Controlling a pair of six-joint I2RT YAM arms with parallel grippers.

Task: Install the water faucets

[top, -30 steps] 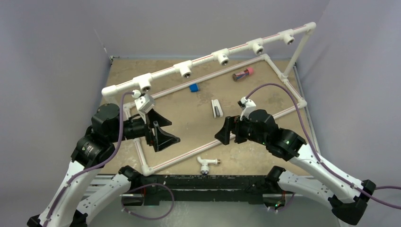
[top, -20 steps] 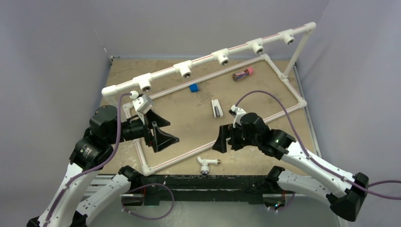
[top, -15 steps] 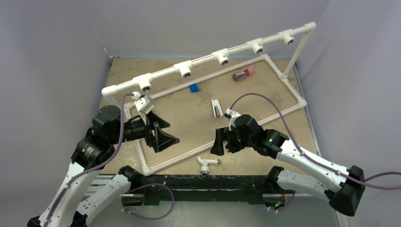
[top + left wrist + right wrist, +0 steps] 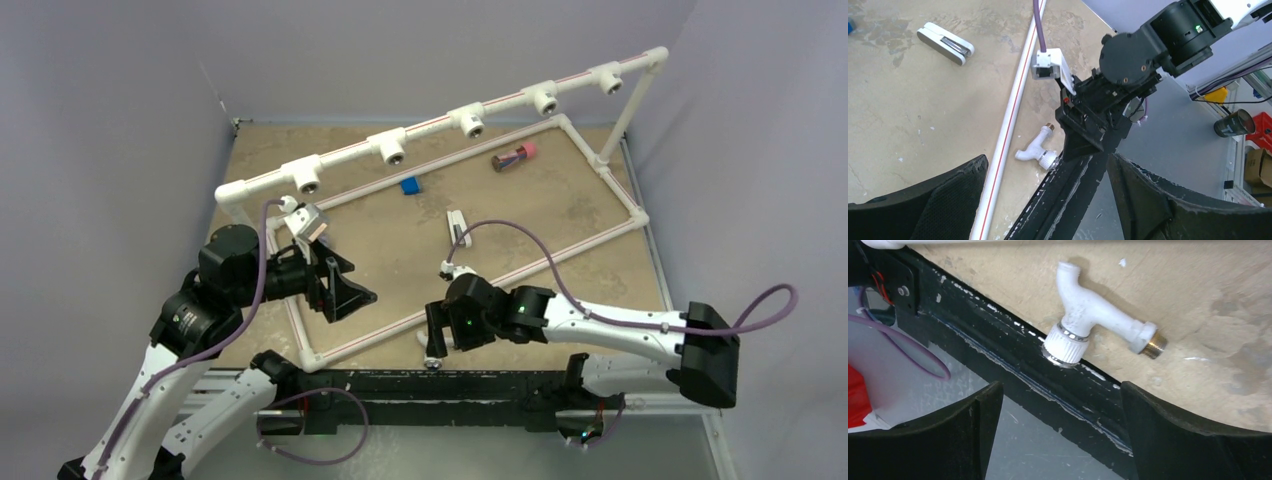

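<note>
One white water faucet [image 4: 1093,315] lies on the tan table by its front black edge, knob toward the edge, brass threaded end pointing right in the right wrist view. It also shows in the left wrist view [image 4: 1037,150]. In the top view its knob [image 4: 433,362] and curved spout peek out under my right gripper [image 4: 436,335], which hovers open just above it, jaws wide and empty [image 4: 1060,435]. My left gripper [image 4: 340,285] is open and empty at the left, above the frame's left pipe [image 4: 1048,200]. The raised white pipe carries several empty T sockets [image 4: 392,150].
A low white pipe frame [image 4: 500,275] runs across the table. A flat white-and-black piece [image 4: 457,228], a blue block [image 4: 409,185] and a pink-and-brown cylinder [image 4: 513,155] lie inside it. The black front rail [image 4: 500,385] borders the faucet.
My right arm has swung forward and left, from the table's middle down to just over the faucet at the front edge. The left arm has hardly moved.
</note>
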